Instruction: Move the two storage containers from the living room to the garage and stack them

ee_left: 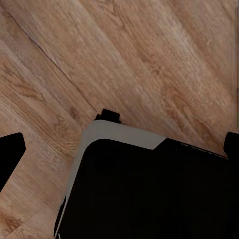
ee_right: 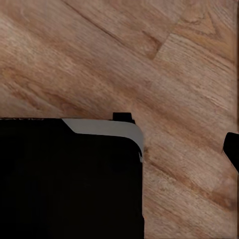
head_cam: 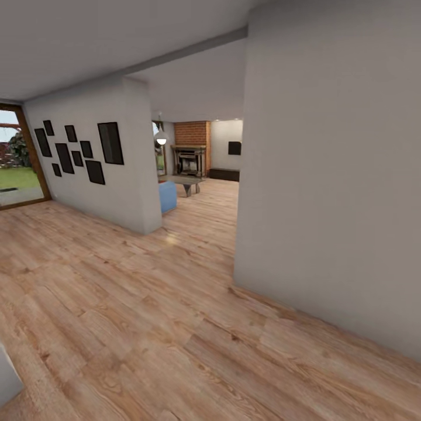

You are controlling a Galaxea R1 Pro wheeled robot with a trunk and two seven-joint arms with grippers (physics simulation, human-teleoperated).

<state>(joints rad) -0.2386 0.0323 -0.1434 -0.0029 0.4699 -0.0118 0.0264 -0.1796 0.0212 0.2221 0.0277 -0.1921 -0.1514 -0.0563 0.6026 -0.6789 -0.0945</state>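
The two storage containers and the garage are out of view. Ahead, through an opening, lies the living room, with its fireplace (head_cam: 190,159) and the end of a blue sofa (head_cam: 168,196). In the left wrist view my left gripper (ee_left: 121,149) hangs open over light wood planks, one dark fingertip (ee_left: 11,154) at each edge and nothing between them. My right gripper (ee_right: 119,149) also looks open and empty, with one fingertip (ee_right: 232,149) showing at the frame's edge. Under both grippers is my black base (ee_left: 149,194) with its grey corner (ee_right: 104,127).
A broad grey wall (head_cam: 327,204) stands close on the right. A partition wall with several black frames (head_cam: 88,158) stands on the left, and a glass door onto a garden (head_cam: 14,158) at far left. Light wood floor (head_cam: 193,234) runs between the walls towards a low table (head_cam: 187,182).
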